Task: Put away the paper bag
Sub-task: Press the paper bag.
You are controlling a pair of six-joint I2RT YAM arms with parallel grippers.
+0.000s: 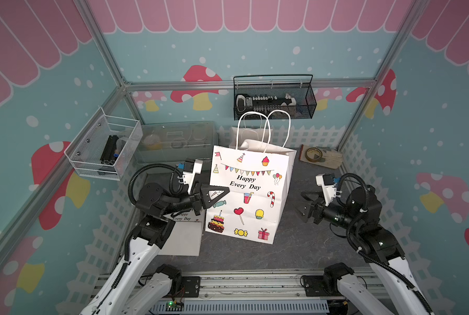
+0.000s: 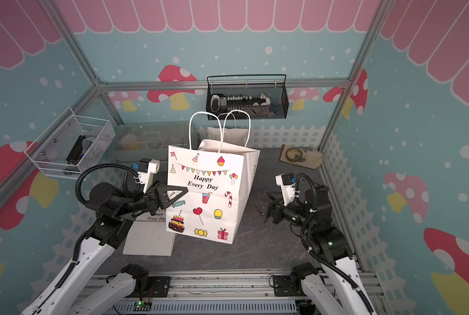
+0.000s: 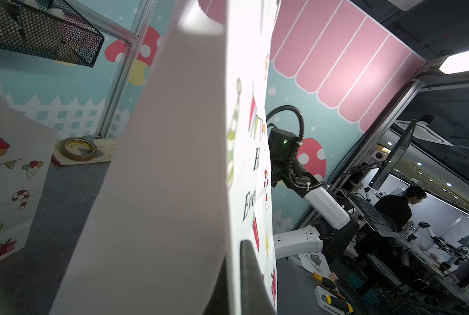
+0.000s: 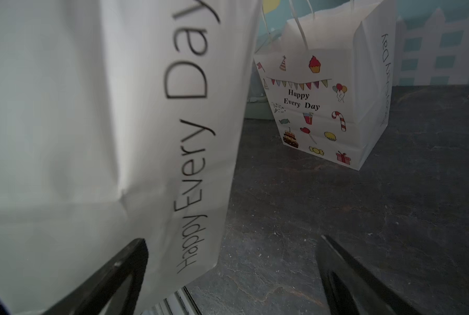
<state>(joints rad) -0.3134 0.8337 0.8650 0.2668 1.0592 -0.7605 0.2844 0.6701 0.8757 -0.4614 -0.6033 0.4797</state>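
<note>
Heads up, your left gripper (image 1: 221,191) is pinched tight on the left front edge of the paper bag (image 1: 251,201), which is held up clear of the table (image 1: 296,253). Your right gripper (image 1: 302,205) sits just beside it, jaws wide, holding nothing.

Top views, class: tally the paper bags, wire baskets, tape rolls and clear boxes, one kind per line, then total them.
Paper bags: 3 (front bag, rear bag, flat bag)
Wire baskets: 2 (black basket, white basket)
Tape rolls: 1
Clear boxes: 1
Total: 7
</note>
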